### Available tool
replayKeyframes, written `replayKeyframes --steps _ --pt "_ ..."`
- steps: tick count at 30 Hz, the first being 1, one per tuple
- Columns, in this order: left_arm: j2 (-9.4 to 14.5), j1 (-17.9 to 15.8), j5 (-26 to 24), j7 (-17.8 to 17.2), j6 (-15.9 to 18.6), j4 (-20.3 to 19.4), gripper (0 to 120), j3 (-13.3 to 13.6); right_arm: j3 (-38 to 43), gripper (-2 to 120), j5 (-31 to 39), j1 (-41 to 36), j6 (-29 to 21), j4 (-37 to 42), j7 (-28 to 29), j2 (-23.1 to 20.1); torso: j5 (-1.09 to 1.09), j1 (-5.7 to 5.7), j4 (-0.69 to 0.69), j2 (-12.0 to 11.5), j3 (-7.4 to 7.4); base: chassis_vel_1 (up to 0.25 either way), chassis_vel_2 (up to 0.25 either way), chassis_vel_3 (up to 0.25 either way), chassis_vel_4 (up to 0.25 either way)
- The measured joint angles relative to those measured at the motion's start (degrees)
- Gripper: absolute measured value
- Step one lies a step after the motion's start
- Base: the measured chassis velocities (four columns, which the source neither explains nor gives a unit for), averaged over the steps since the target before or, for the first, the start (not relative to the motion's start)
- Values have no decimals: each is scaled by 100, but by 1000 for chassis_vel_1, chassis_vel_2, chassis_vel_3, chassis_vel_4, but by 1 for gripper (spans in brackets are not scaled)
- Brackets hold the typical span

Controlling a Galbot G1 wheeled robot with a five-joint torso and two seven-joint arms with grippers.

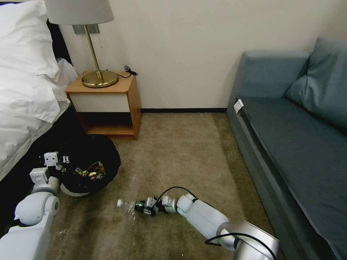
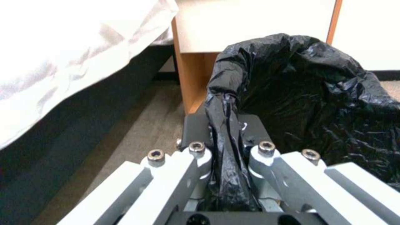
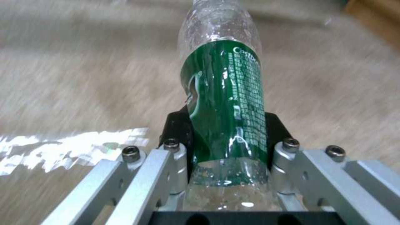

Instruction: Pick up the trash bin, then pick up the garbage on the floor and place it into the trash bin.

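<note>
**Bottle gripped, bin held at the bedside**

The left tool (image 2: 227,147) is clenched on the rim of the small round white plastic trash bin (image 1: 74,190), pinching a fold of its glossy black bag liner (image 2: 308,103) between the fingers. The bin sits low beside the white-sheeted bed (image 1: 25,90), just in front of the wooden nightstand (image 1: 108,104), and a few crumpled wrappers (image 1: 90,170) lie inside it (their colours are hard to make out).

The right tool (image 3: 227,150) is low over the tan carpet (image 1: 180,151) in the middle of the room, grasping a clear plastic bottle with a green label (image 3: 225,103). The bottle lies nearly level, its capped end pointing away from the arm, towards the bin. A grey-blue sofa (image 1: 289,126) stands on the right.
</note>
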Motion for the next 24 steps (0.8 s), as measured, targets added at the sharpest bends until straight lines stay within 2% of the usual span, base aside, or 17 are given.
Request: replayKeyframes --steps 11,19,24 --pt "167 -196 -164 -62 40 33 6 207 630 24 -114 267 -19 489 228 1 0 0 1 0 0 0 0 0 0" --pt "231 -385 -236 -107 40 93 6 364 1204 24 -176 530 -50 519 275 -9 0 0 2 0 0 0 0 0 0" --pt "271 -463 -304 -101 83 107 5 501 1564 24 -209 705 -44 426 301 -162 -2 0 0 0 0 0 0 0 0"
